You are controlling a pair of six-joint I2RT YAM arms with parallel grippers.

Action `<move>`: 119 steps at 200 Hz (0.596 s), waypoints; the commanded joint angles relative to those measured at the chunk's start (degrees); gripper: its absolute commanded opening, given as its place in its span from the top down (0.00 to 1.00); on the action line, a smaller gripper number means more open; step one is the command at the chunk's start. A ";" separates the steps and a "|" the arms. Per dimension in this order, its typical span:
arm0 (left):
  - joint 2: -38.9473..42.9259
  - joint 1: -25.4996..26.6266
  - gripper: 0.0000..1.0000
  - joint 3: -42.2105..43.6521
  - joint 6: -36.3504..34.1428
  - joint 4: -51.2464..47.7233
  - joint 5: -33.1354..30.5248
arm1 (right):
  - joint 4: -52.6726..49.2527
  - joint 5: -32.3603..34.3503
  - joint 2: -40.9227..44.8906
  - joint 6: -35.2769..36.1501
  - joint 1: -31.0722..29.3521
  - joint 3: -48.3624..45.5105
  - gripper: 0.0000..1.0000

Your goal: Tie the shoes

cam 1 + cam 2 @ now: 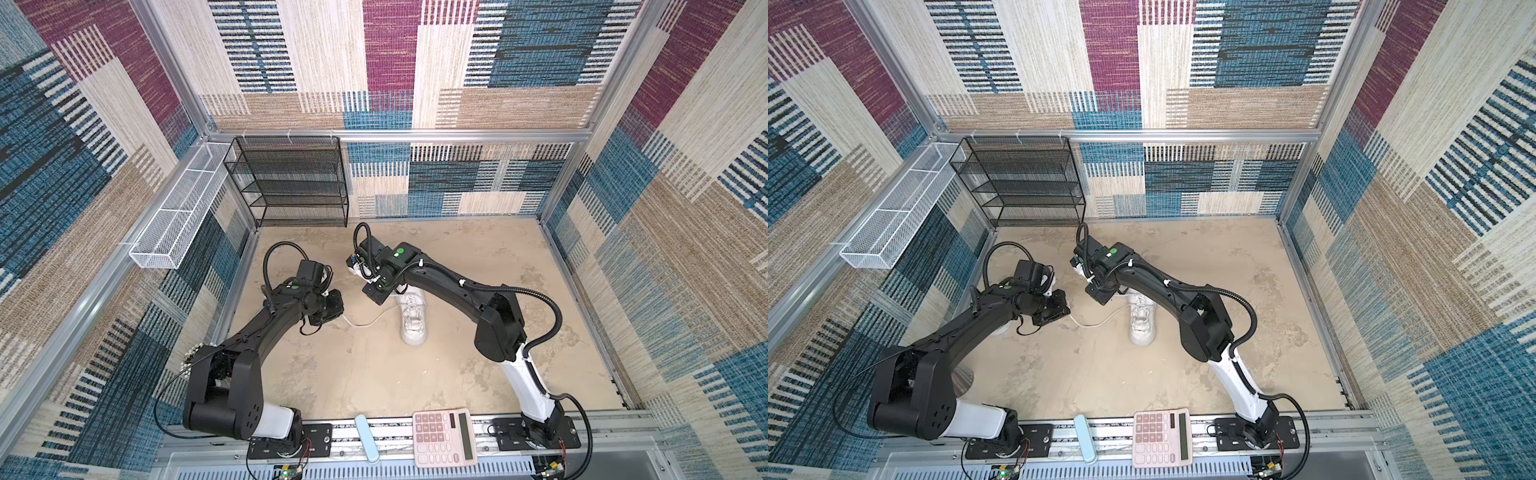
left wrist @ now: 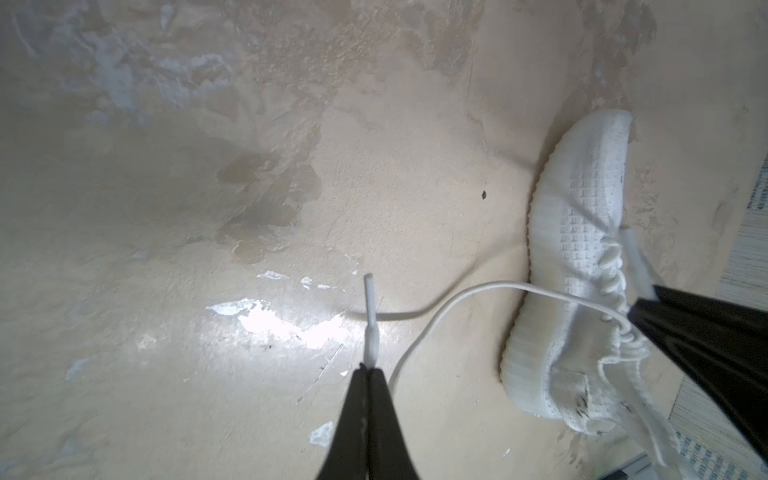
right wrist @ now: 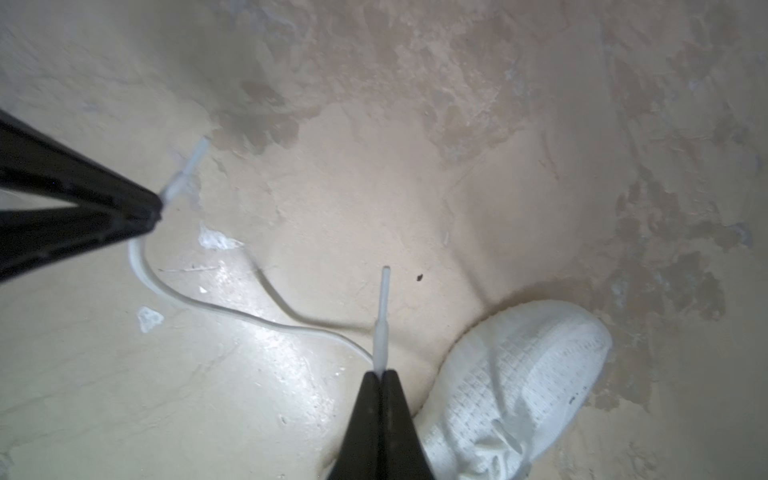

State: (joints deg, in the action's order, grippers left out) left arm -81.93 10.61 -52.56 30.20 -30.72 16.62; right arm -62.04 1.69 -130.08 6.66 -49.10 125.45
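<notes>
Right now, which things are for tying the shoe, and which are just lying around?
For the job: white sneaker, its laces, left claw and right claw, each pinching a lace tip.
Just lying about: pink calculator, pale blue bar, black mesh shelf, white wire basket.

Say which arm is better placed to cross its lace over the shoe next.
Left, probably: the left hand holds a lace end with slack curving back to the shoe; the right hand holds its end close to it.
</notes>
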 commanded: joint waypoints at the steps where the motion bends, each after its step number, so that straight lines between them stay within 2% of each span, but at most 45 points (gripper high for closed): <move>1: 1.54 0.02 1.00 1.02 0.89 0.24 -0.89 | -0.92 -2.97 -1.54 -6.79 -0.16 3.29 1.00; 40: 3.73 0.02 1.00 2.94 1.53 0.23 -0.96 | -0.08 -4.52 -7.31 -9.68 -0.16 7.30 1.00; 85: 3.62 0.02 1.00 2.69 1.43 -0.04 -1.11 | 2.69 -10.35 -11.74 -11.66 -0.18 9.43 0.99; 103: 3.01 0.02 1.00 2.55 1.28 -0.14 -1.23 | 2.63 -11.51 -12.71 -11.33 -0.19 9.69 0.87; 119: 2.43 0.02 1.00 2.60 1.26 -0.14 -1.51 | 2.71 -12.10 -12.96 -11.31 -0.11 9.72 0.61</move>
State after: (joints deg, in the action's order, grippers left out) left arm -78.83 10.61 -49.63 31.29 -30.94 16.38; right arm -60.53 -7.84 -142.54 -4.25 -49.17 134.63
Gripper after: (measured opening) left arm 0.049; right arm 0.207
